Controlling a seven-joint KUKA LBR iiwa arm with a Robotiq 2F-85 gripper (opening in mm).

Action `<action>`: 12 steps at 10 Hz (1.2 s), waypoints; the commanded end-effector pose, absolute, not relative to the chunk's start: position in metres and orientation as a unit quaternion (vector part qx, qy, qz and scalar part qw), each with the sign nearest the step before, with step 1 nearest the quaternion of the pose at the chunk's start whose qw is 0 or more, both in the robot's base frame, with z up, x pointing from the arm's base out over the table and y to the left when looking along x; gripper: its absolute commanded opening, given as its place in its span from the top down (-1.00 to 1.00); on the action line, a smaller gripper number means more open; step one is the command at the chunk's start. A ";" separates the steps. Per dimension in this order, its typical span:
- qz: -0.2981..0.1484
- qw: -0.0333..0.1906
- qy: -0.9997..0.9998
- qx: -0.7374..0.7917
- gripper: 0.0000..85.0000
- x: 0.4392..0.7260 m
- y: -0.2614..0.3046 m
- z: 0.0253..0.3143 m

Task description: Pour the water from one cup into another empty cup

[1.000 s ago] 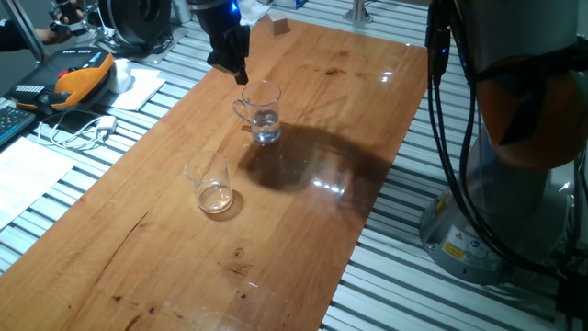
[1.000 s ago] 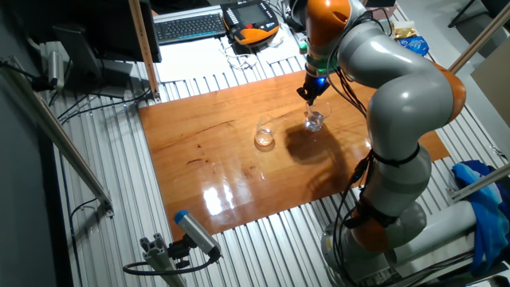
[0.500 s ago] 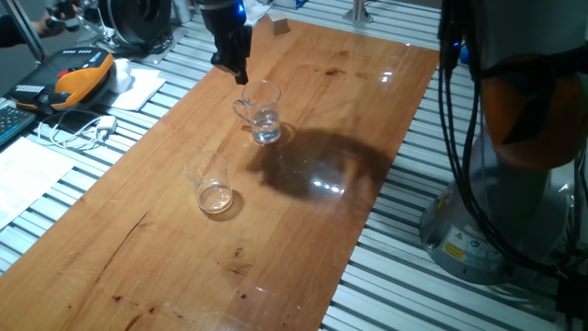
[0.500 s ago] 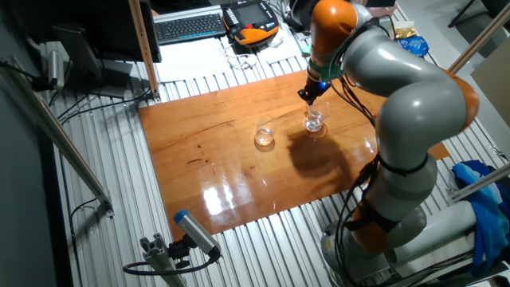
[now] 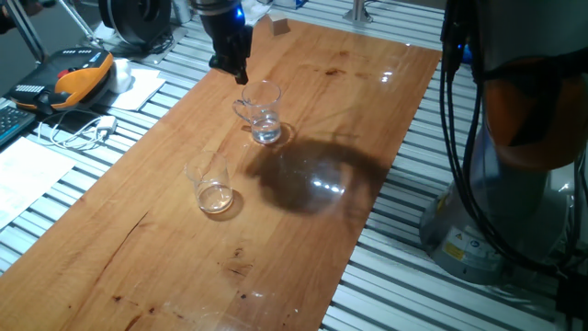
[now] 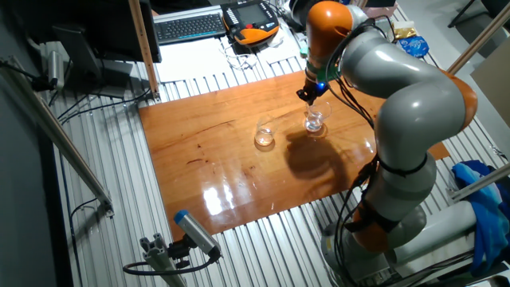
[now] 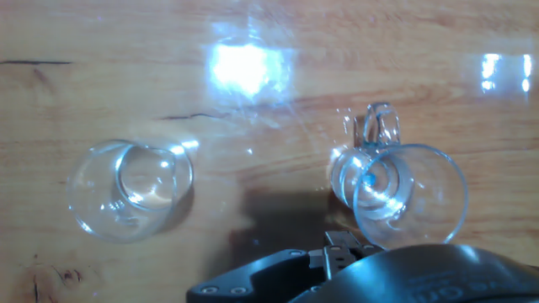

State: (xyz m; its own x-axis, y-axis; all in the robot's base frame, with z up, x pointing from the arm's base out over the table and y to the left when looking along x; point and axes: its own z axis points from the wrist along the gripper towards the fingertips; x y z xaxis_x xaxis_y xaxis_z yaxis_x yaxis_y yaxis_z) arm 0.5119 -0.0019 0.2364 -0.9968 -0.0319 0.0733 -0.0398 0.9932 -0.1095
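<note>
Hovering just above the mug [image 5: 260, 111] rim on its far-left side, gripper [image 5: 235, 70] w/ jaws shut; tumbler [image 5: 210, 184] stands nearer, both on worktop [image 5: 331, 110].

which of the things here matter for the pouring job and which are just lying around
Part of the job:
- glass mug with handle, holding the water
- handleless glass tumbler
- end effector, above the mug's rim

Just lying about:
- orange pendant
- keyboard
- white cable
- papers
</note>
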 end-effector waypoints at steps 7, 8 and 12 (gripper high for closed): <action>0.080 0.006 -0.997 0.010 0.60 0.518 -0.004 0.216; 0.077 0.003 -0.997 0.007 0.60 0.519 -0.007 0.209; 0.082 -0.009 -0.997 0.010 0.20 0.524 -0.016 0.184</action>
